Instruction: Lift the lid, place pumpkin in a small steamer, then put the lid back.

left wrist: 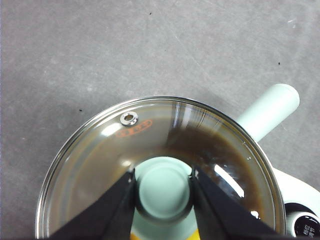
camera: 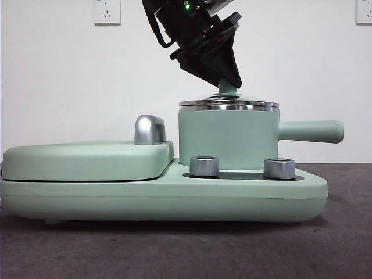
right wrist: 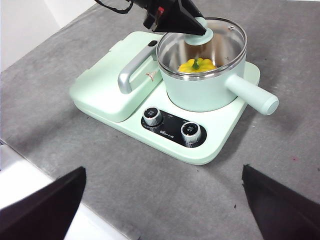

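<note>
The clear glass lid [camera: 228,104] rests on the rim of the mint-green small steamer [camera: 228,139], whose long handle [camera: 311,131] points right in the front view. My left gripper [left wrist: 163,187] comes down from above and is shut on the lid's mint-green knob [left wrist: 163,190]. The lid's glass [left wrist: 100,165] fills the lower part of the left wrist view. Through the glass, the yellow pumpkin [right wrist: 196,65] with its green stem sits inside the steamer [right wrist: 200,92]. My right gripper [right wrist: 163,170] hangs open and empty, well back from the appliance.
The steamer stands on a wide mint-green appliance base [right wrist: 220,145] with two steel dials [right wrist: 152,116]. Beside it lies a flat mint-green griddle cover [right wrist: 100,90] with a steel handle [right wrist: 131,70]. Grey tabletop surrounds the base; a table edge [right wrist: 30,165] runs near the right gripper.
</note>
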